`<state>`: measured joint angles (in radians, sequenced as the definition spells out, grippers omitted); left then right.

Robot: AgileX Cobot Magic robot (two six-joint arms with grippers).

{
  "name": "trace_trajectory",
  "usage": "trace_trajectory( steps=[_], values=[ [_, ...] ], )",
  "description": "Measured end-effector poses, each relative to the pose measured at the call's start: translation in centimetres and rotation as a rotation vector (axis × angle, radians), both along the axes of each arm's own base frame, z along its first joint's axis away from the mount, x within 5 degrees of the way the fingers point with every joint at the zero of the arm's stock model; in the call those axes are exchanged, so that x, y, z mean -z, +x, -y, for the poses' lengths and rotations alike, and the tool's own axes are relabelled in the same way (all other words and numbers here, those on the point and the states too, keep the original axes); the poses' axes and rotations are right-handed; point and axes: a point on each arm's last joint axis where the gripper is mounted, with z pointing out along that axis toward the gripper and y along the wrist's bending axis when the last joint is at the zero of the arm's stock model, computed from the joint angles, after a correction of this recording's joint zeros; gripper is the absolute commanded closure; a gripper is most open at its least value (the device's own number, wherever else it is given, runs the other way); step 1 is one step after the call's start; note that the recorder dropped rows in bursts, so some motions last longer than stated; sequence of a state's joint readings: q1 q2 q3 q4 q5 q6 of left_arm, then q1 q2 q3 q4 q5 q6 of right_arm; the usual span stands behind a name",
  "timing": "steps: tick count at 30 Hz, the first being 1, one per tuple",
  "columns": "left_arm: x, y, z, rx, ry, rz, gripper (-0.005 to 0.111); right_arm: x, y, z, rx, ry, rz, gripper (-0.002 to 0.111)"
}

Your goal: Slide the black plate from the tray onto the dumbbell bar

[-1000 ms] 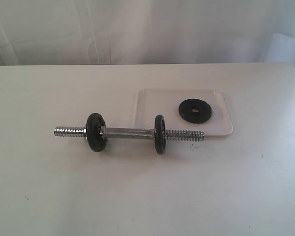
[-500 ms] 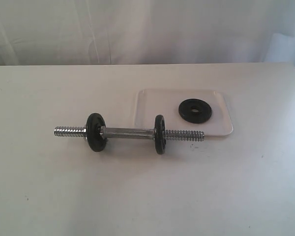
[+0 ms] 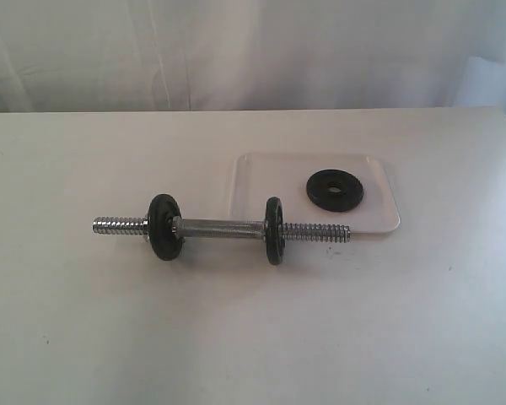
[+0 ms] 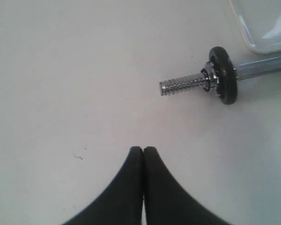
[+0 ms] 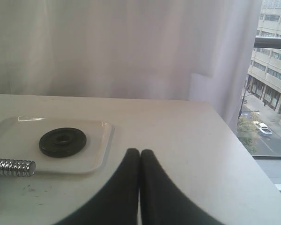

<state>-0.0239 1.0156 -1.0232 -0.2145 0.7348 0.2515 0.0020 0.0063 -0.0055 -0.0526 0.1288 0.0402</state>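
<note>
The black plate (image 3: pixel 335 189) (image 5: pixel 62 142) lies flat in the white tray (image 3: pixel 261 181) (image 5: pixel 96 152) at the back right of the table. In front of the tray lies the chrome dumbbell bar (image 3: pixel 219 226) (image 4: pixel 267 65) with two black discs (image 3: pixel 164 227) (image 3: pixel 274 230) standing on it and both threaded ends (image 3: pixel 320 231) (image 4: pixel 182 84) (image 5: pixel 11 167) bare. Neither gripper shows in the exterior view. My left gripper (image 4: pixel 143 149) is shut and empty, above bare table short of the bar's left end. My right gripper (image 5: pixel 140 151) is shut and empty, to the right of the tray.
A white curtain (image 3: pixel 253 51) hangs behind the table. The table's right edge (image 5: pixel 253 173) runs close to my right gripper, with a window beyond it.
</note>
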Motion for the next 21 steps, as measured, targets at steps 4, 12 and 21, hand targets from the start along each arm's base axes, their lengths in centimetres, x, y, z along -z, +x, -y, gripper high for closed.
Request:
trace_trajectory(
  steps=[4, 12, 21],
  values=[
    [0.0, 2.4, 0.8, 0.091, -0.028, -0.085, 0.107, 0.0, 0.0, 0.0, 0.0, 0.0, 0.0, 0.108],
    [0.6, 6.2, 1.7, 0.195, -0.077, -0.241, 0.107, 0.0, 0.0, 0.0, 0.0, 0.0, 0.0, 0.108],
    [2.4, 10.0, 3.0, 0.288, -0.191, -0.229, 0.107, 0.0, 0.0, 0.0, 0.0, 0.0, 0.0, 0.108]
  ],
)
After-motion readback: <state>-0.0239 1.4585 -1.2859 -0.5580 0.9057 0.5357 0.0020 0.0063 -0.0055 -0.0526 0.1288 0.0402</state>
